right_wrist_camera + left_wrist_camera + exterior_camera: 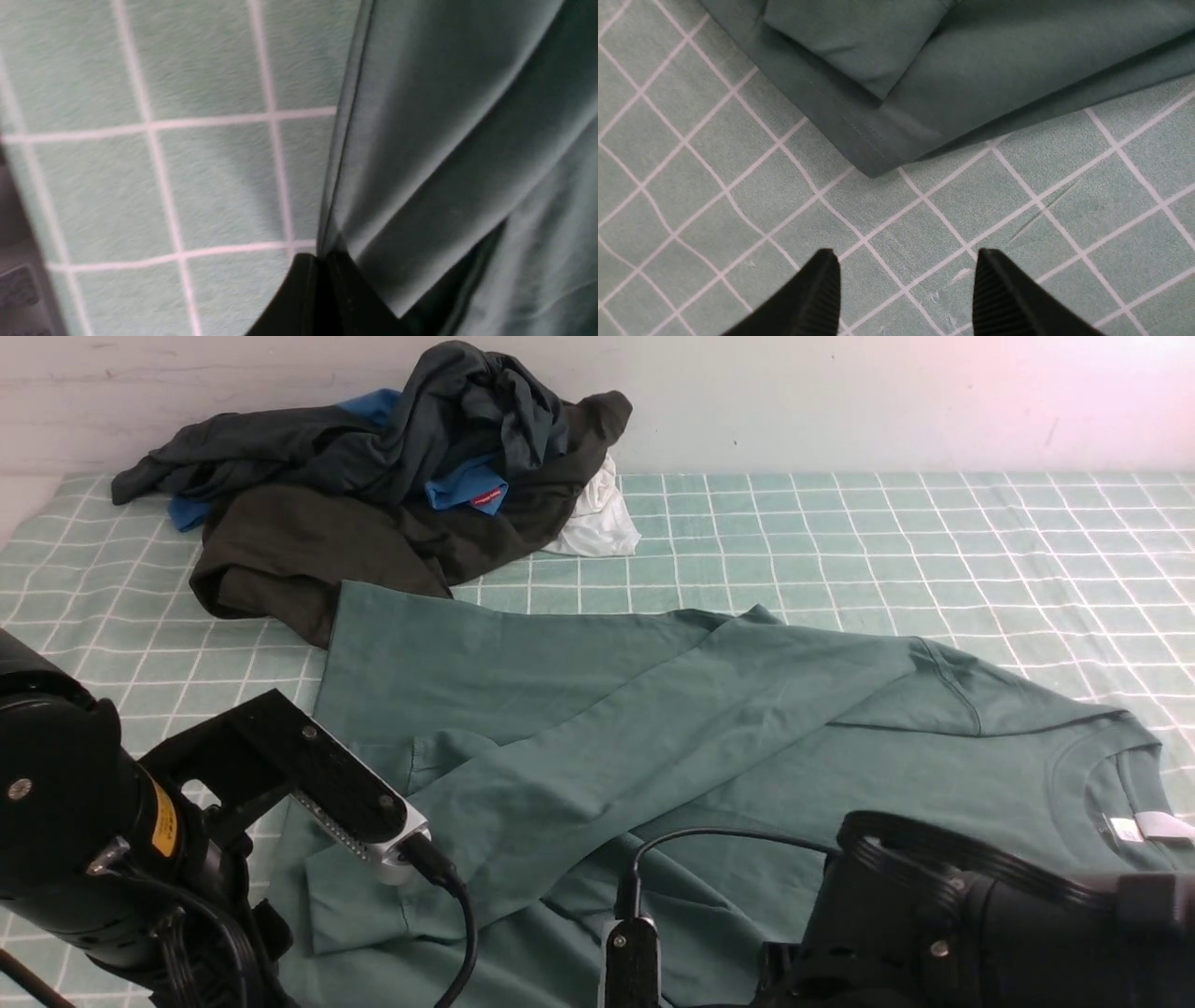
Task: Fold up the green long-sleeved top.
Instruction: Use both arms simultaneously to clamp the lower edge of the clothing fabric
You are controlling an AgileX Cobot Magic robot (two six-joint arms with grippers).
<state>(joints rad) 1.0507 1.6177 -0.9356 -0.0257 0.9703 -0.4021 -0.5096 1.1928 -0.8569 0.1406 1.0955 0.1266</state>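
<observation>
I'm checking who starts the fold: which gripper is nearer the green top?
Right. The right gripper is shut on the edge of the green top; the left gripper hangs open over the checked cloth, apart from the top's hem corner.

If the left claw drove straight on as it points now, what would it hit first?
The left claw likely meets the checked cloth first, just short of the green top's corner; depth unclear.

The black left arm (65, 821) bears a yellow label (164, 821) and a silver-tipped camera (397, 847) with black cable (464, 933); the right arm (934, 924) is black.
</observation>
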